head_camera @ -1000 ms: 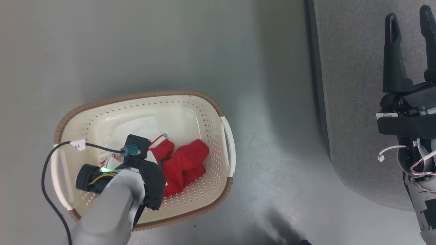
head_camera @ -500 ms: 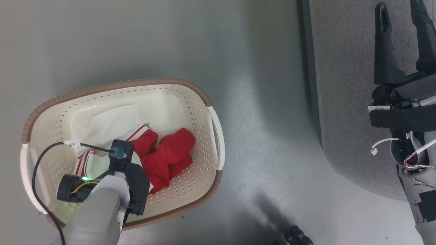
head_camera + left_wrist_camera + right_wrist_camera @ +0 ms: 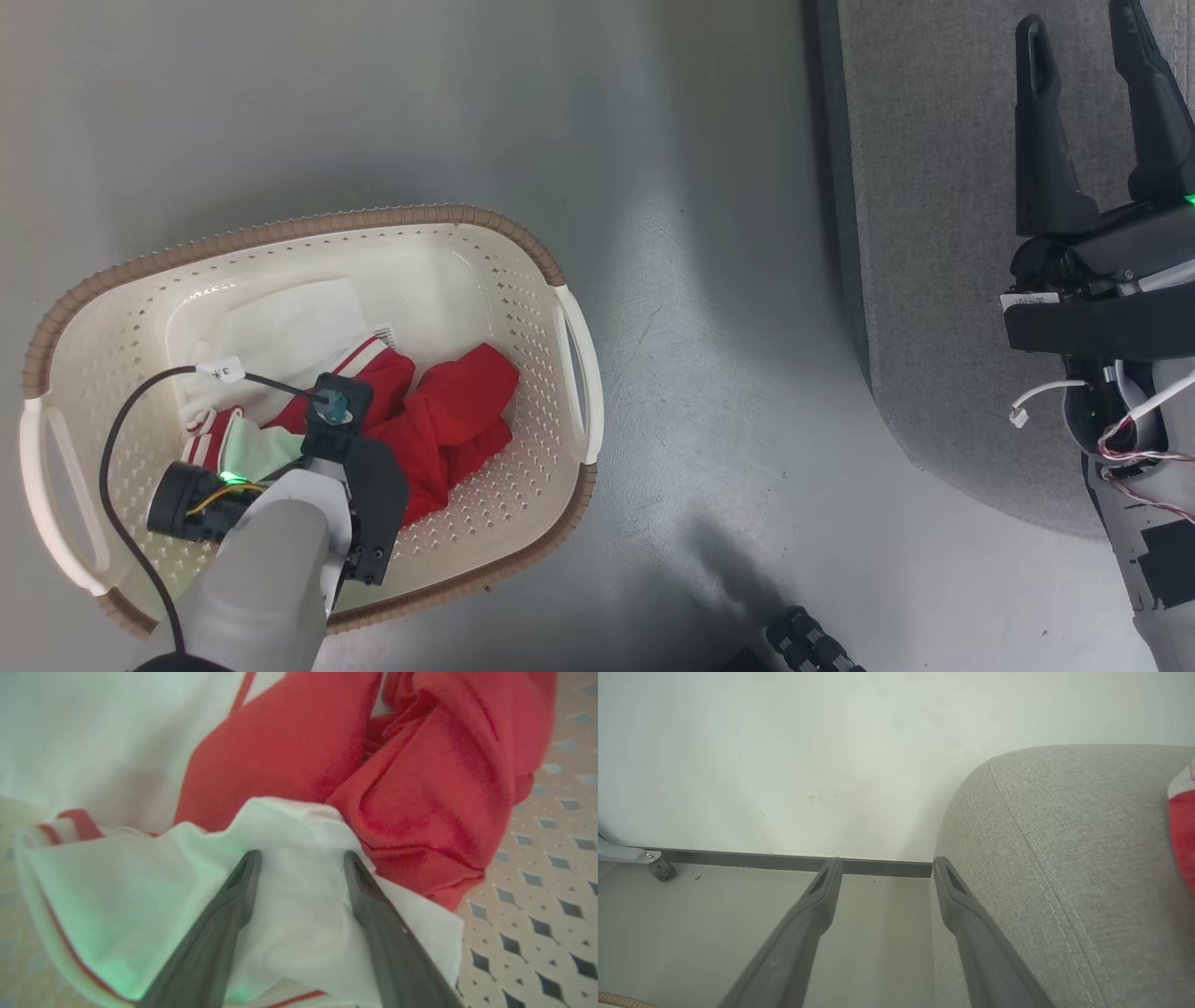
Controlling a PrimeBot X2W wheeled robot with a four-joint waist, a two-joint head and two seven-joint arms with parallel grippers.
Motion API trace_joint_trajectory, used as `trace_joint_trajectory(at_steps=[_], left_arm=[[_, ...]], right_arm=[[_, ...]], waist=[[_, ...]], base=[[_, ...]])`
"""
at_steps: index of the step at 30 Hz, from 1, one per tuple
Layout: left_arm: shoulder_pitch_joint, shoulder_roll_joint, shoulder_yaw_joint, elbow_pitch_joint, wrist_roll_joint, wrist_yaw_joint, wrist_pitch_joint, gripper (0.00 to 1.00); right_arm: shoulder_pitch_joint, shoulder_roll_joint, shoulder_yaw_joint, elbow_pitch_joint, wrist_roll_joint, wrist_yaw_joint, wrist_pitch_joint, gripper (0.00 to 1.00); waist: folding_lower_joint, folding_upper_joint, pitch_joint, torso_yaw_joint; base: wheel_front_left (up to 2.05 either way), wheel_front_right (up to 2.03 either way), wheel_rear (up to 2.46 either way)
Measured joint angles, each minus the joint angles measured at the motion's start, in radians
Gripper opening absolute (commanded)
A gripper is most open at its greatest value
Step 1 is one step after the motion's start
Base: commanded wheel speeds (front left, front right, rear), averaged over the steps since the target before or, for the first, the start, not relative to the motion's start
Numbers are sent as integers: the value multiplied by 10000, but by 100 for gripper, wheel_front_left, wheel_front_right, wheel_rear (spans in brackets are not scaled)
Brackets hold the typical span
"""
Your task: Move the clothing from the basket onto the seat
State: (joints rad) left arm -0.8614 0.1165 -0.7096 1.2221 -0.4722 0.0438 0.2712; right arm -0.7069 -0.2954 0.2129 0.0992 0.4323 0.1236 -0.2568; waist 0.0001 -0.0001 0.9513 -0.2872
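Left gripper (image 3: 301, 858) low in the basket (image 3: 373, 222), fingers spread wide around a white fold of the clothing (image 3: 457, 411), not closed on it. Right gripper (image 3: 1075, 21) spread wide too, empty, above the edge of the seat (image 3: 934, 233).

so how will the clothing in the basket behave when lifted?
Probably floppy: the clothing lies crumpled in soft folds, so it should drape from the pinch point. Likely light: thin fabric bunches up between the fingers of the open left gripper. The red and white parts overlap in the basket, so they may come up together.
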Motion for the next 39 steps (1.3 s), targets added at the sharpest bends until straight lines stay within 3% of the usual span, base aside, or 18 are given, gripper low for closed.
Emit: trace_joint_trajectory(at_steps=[1,2,21,39], left_arm=[[-31,-2,13,-4,0,-6,-4,13],[-72,-2,19,-10,0,-10,-10,0],[-317,-418,351,-75,-360,-623,-901,0],[730,-581,721,-332,-995,-1499,-2765,0]], right_arm=[[-2,0,-2,19,0,0,0,100],[-2,0,-2,36,0,0,0,100],[-59,-79,-123,466,0,0,0,100],[690,-186,-291,1315,-2,0,0,100]], waist=[[0,0,6,-1],[0,0,10,0],[0,0,-678,220],[-3,0,-2857,603]], base=[[0,0,0],[0,0,0],[0,0,0],[0,0,0]])
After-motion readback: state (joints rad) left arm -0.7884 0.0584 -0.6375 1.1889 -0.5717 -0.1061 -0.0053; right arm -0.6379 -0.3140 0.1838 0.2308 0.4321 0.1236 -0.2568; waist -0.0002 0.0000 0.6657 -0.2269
